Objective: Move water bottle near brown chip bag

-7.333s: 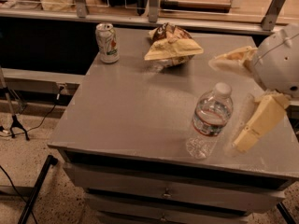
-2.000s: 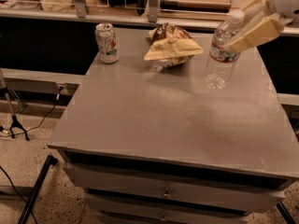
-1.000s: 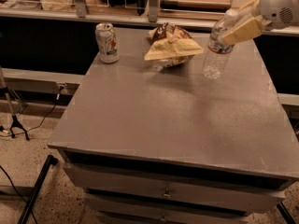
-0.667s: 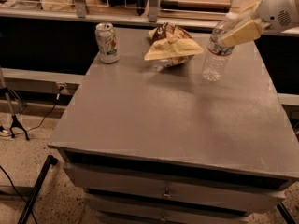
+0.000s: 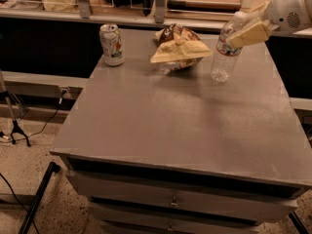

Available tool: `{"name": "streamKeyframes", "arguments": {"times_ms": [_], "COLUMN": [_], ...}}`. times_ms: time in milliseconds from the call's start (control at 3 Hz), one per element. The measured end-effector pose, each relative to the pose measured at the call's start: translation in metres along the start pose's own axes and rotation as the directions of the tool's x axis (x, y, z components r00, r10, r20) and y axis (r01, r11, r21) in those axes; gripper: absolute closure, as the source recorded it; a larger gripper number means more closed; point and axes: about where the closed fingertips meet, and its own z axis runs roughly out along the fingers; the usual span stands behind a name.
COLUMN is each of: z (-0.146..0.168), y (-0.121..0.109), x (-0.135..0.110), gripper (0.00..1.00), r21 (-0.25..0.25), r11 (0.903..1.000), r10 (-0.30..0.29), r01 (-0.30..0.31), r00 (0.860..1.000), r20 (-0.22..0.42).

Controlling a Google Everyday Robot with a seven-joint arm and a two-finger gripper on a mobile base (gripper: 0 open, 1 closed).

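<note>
The water bottle (image 5: pixel 224 57) has come from far in front of the brown chip bag (image 5: pixel 179 50) to just right of it, leaning a little. The pincer (image 5: pixel 240 27) is opening around its top. Next, I think: finish letting go gently.

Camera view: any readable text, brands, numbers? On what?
No text can be read anywhere.
On the soda can: green and red print, too blurred.
On the chip bag: print too blurred.
On the water bottle: red-banded label, too small; the gripper is opening near the cap, top right.
</note>
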Motion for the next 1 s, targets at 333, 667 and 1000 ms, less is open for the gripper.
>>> {"name": "streamKeyframes", "arguments": {"times_ms": [333, 667, 1000], "z": [0.0028, 0.0057, 0.0058], "y": [0.0006, 0.0013, 0.0013], "x": [-0.0005, -0.0011, -0.0011], "gripper": [0.15, 0.0, 0.0], "r21": [-0.005, -0.009, -0.01], "r11": [1.0, 1.0, 1.0], "r10": [-0.001, -0.001, -0.001], "r01": [0.001, 0.001, 0.001], "r00": [1.0, 1.0, 1.0], "r20": [0.001, 0.001, 0.001]}}
